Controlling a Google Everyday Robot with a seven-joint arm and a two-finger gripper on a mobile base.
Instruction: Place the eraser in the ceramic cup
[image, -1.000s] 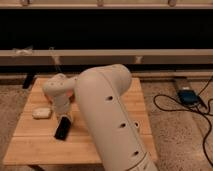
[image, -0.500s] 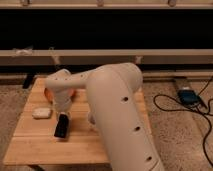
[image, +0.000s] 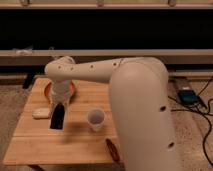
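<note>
The eraser (image: 57, 118), a flat black block, is above the left of the wooden table (image: 75, 145), directly under the end of my white arm. My gripper (image: 60, 104) is shut on the eraser's top end, and holds it off the table. The ceramic cup (image: 96, 119), small and white, stands upright on the table to the right of the eraser, about a cup's width away from it. The arm covers much of the table's right side.
An orange bowl (image: 49, 90) sits at the back left, partly behind the arm. A whitish pale block (image: 41, 113) lies left of the eraser. A brown object (image: 112, 149) lies near the table's front edge. Cables and a blue device (image: 188, 96) are on the floor at the right.
The arm has swung so that the cup is now uncovered. The gripper has risen and now holds the eraser. The eraser now sits slightly higher in the picture than before.
</note>
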